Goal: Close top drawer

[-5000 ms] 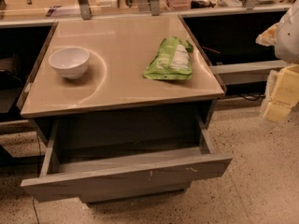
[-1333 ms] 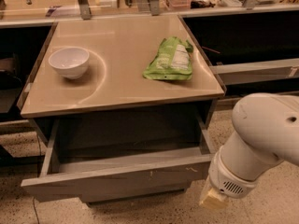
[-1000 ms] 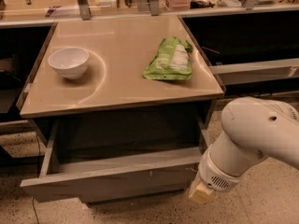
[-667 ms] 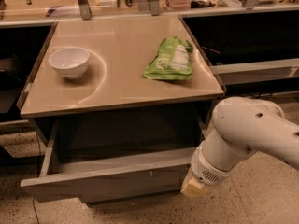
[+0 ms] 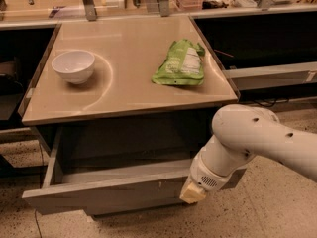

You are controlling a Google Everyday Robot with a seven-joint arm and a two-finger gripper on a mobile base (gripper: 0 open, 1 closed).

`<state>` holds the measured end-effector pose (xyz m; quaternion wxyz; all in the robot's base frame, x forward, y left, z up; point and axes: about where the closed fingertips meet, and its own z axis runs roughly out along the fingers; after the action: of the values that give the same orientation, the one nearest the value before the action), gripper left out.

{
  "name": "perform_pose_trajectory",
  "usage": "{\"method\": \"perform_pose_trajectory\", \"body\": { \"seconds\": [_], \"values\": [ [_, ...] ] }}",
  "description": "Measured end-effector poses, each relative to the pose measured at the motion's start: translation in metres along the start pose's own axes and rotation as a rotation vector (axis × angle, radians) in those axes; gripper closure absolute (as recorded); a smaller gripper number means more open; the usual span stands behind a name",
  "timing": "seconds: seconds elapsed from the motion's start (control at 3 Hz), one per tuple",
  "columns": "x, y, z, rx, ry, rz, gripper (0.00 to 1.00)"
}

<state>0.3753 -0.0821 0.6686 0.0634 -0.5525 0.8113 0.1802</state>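
The top drawer [image 5: 99, 195] of the grey cabinet stands pulled out, its long grey front panel low in the camera view and its inside dark and bare. My white arm [image 5: 257, 138] reaches in from the right and bends down over the drawer's right front corner. My gripper [image 5: 193, 193] is at the arm's pale tan end, right against the right part of the front panel. The arm hides the drawer's right side wall.
On the beige cabinet top [image 5: 129, 88] sit a white bowl [image 5: 73, 66] at the left and a green snack bag [image 5: 181, 63] at the right. A grey shelf edge [image 5: 270, 76] runs at the right. Speckled floor [image 5: 277, 207] lies to the right.
My arm came in from the right and slid left along the drawer's front. The gripper now sits at the front panel's right part. The drawer looks equally far out.
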Motion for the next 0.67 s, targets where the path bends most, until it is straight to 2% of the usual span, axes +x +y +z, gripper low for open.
{"method": "perform_pose_trajectory", "body": {
  "seconds": [0.33, 0.67],
  "values": [
    [-0.0032, -0.0024, 0.0111, -0.016, -0.005, -0.001, 1.00],
    [-0.0032, -0.0024, 0.0113, -0.016, -0.005, -0.001, 0.82]
  ]
}}
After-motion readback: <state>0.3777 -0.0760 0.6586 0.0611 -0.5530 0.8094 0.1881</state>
